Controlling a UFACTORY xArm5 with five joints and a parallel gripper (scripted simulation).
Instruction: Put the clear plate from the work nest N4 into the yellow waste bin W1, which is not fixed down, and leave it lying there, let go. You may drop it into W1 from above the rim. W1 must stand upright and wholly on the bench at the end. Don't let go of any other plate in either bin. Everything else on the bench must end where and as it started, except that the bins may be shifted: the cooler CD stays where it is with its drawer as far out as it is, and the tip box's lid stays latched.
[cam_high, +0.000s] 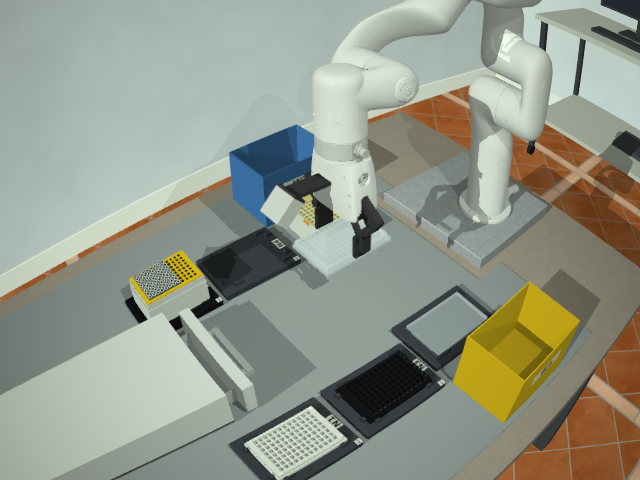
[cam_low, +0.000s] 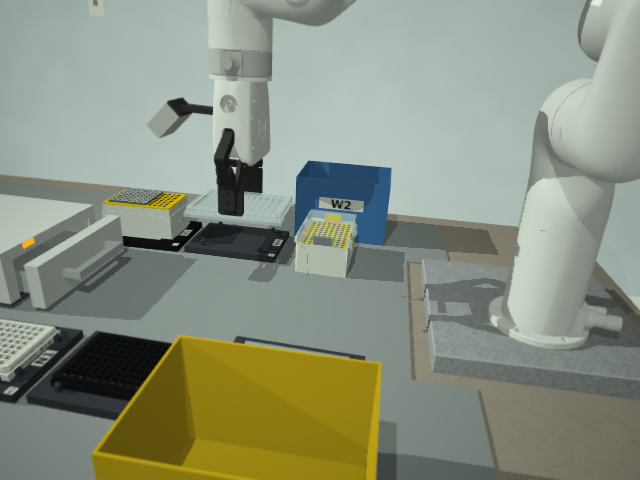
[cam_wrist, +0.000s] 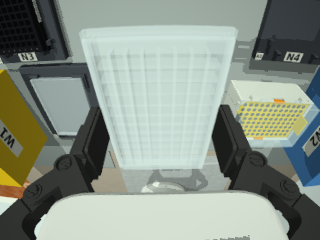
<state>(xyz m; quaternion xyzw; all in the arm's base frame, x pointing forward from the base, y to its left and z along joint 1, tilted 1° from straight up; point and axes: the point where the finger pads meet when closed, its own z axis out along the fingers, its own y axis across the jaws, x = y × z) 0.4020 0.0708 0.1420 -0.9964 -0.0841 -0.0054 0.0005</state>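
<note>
My black two-fingered hand points straight down and grips a clear, gridded well plate, holding it level in the air above the bare grey tabletop. To the plate's right stands a blue open bin labelled W2, with a white tip box with a yellow insert just in front of it. The big open yellow waste bin stands upright in the foreground, well apart from my hand.
</note>
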